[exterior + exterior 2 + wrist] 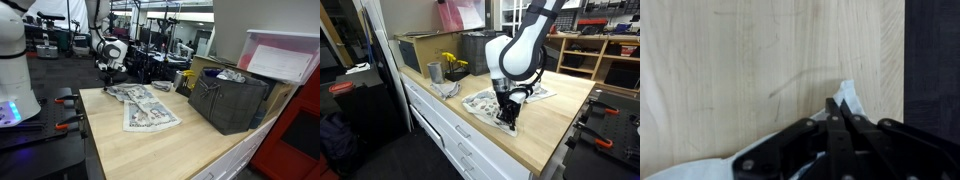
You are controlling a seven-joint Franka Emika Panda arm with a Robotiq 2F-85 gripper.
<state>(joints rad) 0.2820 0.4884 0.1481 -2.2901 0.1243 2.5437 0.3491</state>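
Note:
A white cloth with a grey and black print (150, 110) (490, 100) lies partly rumpled on the light wooden table (170, 150) (550, 135). My black gripper (108, 84) (507, 113) is down at one corner of the cloth, close to the table's edge. In the wrist view the gripper (838, 105) is shut, its two fingers pressed together, and a white cloth corner (849, 95) sticks out past the fingertips. More of the cloth shows under the fingers at the lower left of that view.
A black crate (230, 100) (475, 45) stands at the far end of the table beside a brown cardboard box with a pink and white box (280, 55) on it. A metal cup (434, 72) and yellow flowers (453, 63) stand near the cloth. Red clamps (66, 100) (605, 112) lie beside the table.

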